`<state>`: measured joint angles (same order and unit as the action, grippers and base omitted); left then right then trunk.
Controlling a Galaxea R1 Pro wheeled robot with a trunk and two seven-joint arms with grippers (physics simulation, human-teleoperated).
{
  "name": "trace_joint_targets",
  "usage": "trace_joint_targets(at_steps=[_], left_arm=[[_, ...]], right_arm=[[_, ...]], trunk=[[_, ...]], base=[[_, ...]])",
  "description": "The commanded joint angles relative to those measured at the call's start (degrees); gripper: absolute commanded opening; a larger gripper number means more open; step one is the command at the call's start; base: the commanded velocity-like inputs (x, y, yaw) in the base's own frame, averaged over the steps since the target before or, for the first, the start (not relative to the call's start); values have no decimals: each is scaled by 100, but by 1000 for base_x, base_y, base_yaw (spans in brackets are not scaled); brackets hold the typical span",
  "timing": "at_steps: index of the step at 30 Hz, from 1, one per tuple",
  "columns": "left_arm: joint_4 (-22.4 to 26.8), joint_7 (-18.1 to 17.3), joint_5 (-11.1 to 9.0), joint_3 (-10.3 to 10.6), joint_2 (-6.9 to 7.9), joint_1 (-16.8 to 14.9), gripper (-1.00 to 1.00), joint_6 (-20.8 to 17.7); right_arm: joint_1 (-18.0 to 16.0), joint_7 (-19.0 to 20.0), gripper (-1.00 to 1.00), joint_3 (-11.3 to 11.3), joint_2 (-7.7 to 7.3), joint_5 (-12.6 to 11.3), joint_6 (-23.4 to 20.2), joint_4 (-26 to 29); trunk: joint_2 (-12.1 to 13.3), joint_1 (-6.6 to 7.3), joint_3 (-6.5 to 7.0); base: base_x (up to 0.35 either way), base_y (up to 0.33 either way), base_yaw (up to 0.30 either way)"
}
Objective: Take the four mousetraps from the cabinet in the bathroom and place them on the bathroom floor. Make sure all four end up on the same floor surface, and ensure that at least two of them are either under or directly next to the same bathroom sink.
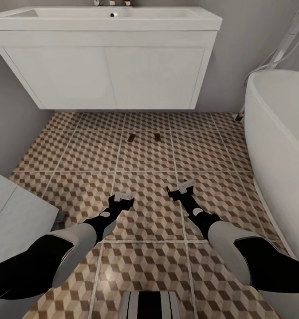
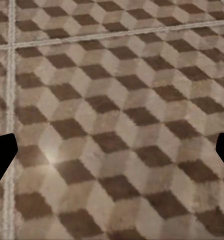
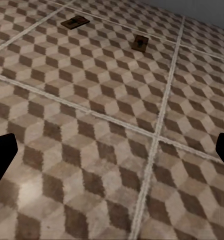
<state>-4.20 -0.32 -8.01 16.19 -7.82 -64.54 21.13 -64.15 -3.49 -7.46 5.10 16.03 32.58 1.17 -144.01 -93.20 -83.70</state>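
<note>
I count two mousetraps on the bathroom floor [image 1: 78, 155]: one mousetrap [image 1: 132, 138] and a second mousetrap [image 1: 157, 137] lie side by side but apart, just in front of the sink [image 1: 105, 57], near its front edge and roughly below its middle. Both rest flat on the same cube-patterned tile. In my right wrist view the two show again, one [image 3: 75, 22] and the other [image 3: 139, 43], well ahead of my fingertips.

My left gripper [image 1: 123, 197] hangs over bare tile well in front of the sink, spread wide and holding nothing; its dark fingertips [image 2: 2, 155] sit at the far edges of my left wrist view. My right gripper [image 1: 181, 188] hangs beside it, likewise released and empty.

One white bathtub [image 1: 278, 133] stands to the sink's right.
</note>
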Motion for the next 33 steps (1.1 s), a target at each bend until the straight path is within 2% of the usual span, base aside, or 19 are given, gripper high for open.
trace_joint_targets(at_steps=[1,7,17,28,33], left_arm=[[-29,-7,-57,46,-1,53,100,142],[-35,-11,-60,43,7,281,100,437],[-37,-12,-60,42,33,567,100,543],[-37,-12,-60,42,94,837,100,560],[-37,-12,-60,39,188,948,100,641]], right_arm=[[22,-37,100,-45,0,6,25,-9],[223,-39,100,-45,0,7,49,-5],[331,-133,100,-39,-6,14,31,-9],[1013,-746,100,-36,-22,27,33,-5],[1207,-929,100,-36,-151,24,42,-11]], trunk=[[0,3,19],[8,19,152],[21,44,374],[36,73,617],[43,86,728]], base=[[0,0,0],[0,0,0],[0,0,0],[0,0,0],[0,0,0]])
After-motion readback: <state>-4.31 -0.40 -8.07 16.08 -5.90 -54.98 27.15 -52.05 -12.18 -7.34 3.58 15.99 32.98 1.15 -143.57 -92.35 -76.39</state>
